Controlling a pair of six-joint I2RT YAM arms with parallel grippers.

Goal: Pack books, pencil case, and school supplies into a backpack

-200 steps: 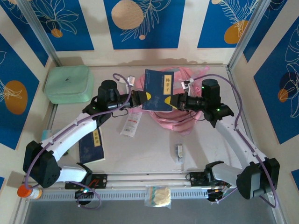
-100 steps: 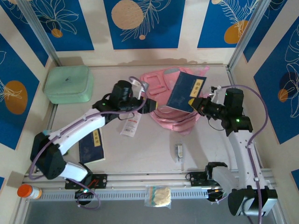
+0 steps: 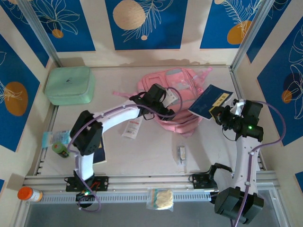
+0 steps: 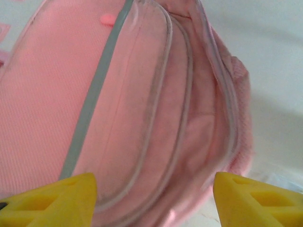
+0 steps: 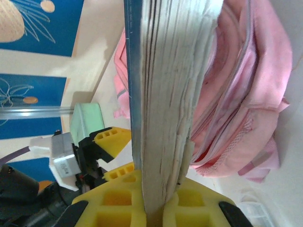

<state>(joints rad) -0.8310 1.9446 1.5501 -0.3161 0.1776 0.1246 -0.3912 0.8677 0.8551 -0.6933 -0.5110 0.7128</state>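
Currently the right gripper (image 3: 219, 113) is clamped on one edge of the navy book (image 3: 209, 101), which is airborne at centre-right of the top view, just beside the backpack (image 3: 182, 78). The left gripper (image 4: 151, 203) has its jaws spread wide and empty, hovering over a backpack pocket that looks open, mid-frame. The book looks thick, rather heavy and fairly stiff, though its pages flex. An edge pinch probably holds; nearer the spine would be safer. The backpack fabric is soft and floppy, so take it by the pocket rim.
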